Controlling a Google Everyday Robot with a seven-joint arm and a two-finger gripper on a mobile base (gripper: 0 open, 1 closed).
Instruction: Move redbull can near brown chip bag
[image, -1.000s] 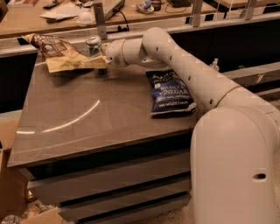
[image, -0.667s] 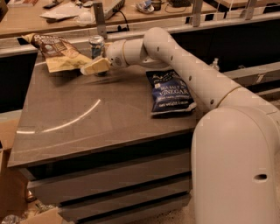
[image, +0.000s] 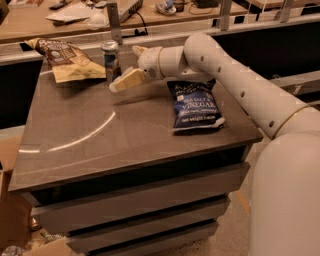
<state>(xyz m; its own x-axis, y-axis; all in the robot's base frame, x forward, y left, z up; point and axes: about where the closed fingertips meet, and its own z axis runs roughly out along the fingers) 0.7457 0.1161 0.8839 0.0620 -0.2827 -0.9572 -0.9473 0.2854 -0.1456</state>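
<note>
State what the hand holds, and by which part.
Nothing: the open hand hangs beside the redbull can, which stands free by the brown chip bag.

blue chip bag on table reads "SEA SALT & VINEGAR", brown chip bag label & redbull can print unreadable, gripper just right of can, fingers apart

On the desk, the brown chip bag is lying at the back left. The redbull can is standing just right of it, the gripper is hovering just right of the can, and another chip bag is lying farther right.
</note>
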